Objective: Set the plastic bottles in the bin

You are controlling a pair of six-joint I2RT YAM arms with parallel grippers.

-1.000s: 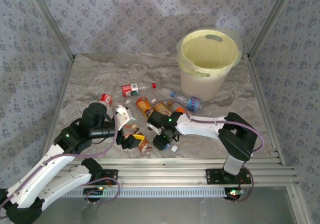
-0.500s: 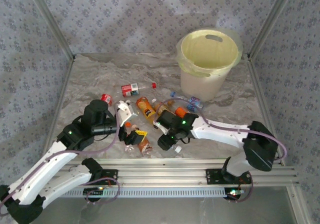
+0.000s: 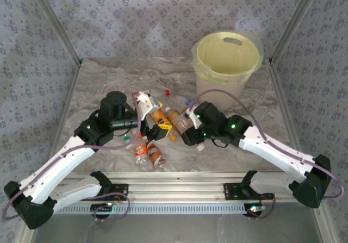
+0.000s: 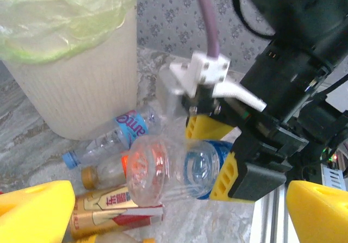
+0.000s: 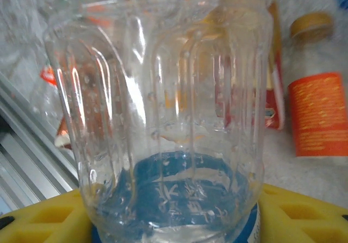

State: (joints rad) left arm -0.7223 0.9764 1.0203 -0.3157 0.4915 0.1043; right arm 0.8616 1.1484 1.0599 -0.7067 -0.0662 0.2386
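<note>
Marble-patterned table (image 3: 98,80) | my right gripper (image 3: 190,132) clamped across blue-labelled bottle (image 5: 174,118), long axis roughly level, above the pile | bin (image 3: 217,93) beyond it, right arm nearer | my left gripper (image 3: 154,118) spread wide, empty, over loose bottles (image 3: 155,155)

Grey floral-patterned walls (image 3: 163,14), marbled grey tabletop (image 3: 109,77), aluminium frame rails (image 3: 206,179)

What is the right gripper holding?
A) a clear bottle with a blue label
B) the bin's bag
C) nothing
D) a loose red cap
A: the right gripper is closed on either side of a clear, blue-labelled bottle, as both wrist views show.
</note>
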